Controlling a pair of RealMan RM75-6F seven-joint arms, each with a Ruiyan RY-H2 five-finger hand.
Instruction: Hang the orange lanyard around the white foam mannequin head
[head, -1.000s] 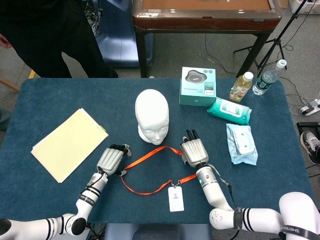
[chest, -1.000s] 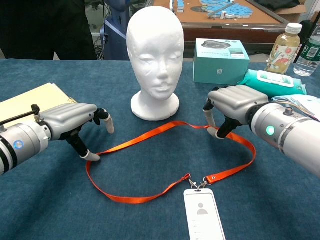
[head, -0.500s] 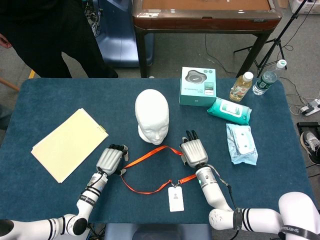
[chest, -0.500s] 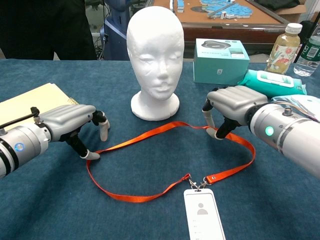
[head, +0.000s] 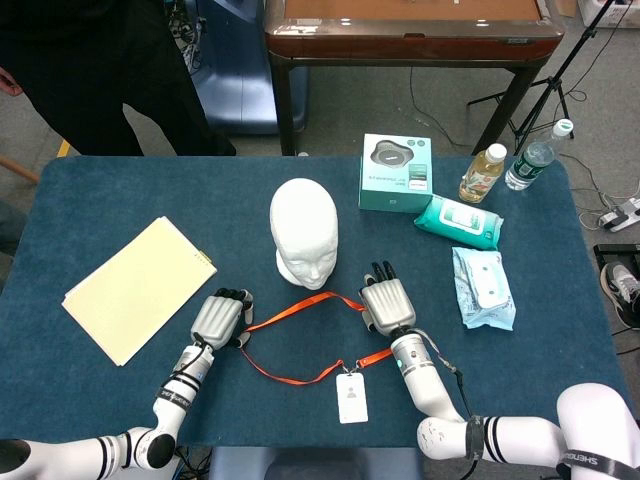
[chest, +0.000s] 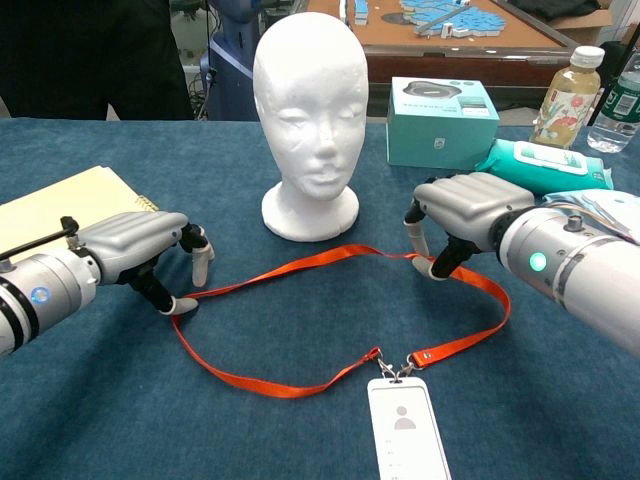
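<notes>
**Lanyard loop flat on the worktop, one hand at each end**

Here, in the head view, the orange lanyard lies as a flat loop on the blue worktop, just in front of the white foam mannequin head, which stands upright facing the robot. The loop's long axis runs across the robot, left to right, with its badge trailing toward the robot. The left hand sits at the loop's left end, the right hand at its right end; the right one is the nearer to the mannequin head.

In the chest view, the left hand has its fingers curled down, fingertips meeting the strap's left bend; whether the strap is truly pinched cannot be told. The right hand likewise curls narrowly over the strap beside the base of the mannequin head, contact appearing likely but a firm hold unclear. The mannequin head lies beyond the loop and between the hands, so the coming lift would probably need both ends raised and carried away from the robot, over its crown.
</notes>
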